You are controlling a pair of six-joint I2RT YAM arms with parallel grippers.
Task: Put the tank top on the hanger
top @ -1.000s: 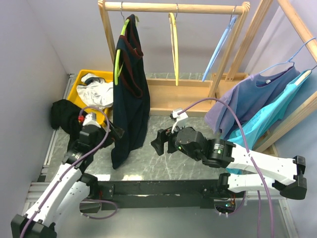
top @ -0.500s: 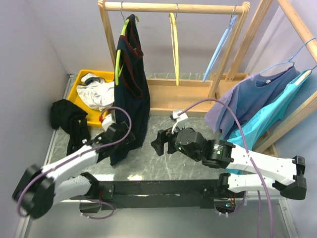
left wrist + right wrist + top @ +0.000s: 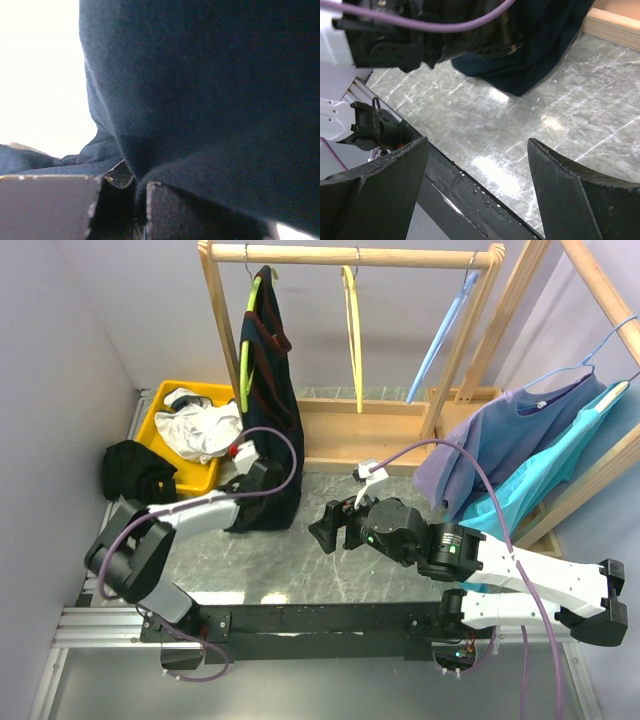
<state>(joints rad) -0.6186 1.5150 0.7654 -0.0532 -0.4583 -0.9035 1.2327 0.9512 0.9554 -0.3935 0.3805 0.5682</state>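
The tank top [image 3: 268, 410] is hung on the lime-green hanger [image 3: 243, 360] under the wooden rail [image 3: 350, 255], its hem pinched in the left gripper [image 3: 262, 480], the right gripper [image 3: 325, 530] spread wide and empty; only straightening seems left.

The left arm, drawn back near its base a second ago, now reaches out to the lower part of the tank top [image 3: 268, 390]. The left gripper [image 3: 264, 480], wide apart before, is now clamped on that cloth. The garment's hem hangs shorter and is bunched at the fingers. The hanger [image 3: 246, 350] sits slightly straighter. The right gripper [image 3: 328, 528] has shifted marginally to the right.
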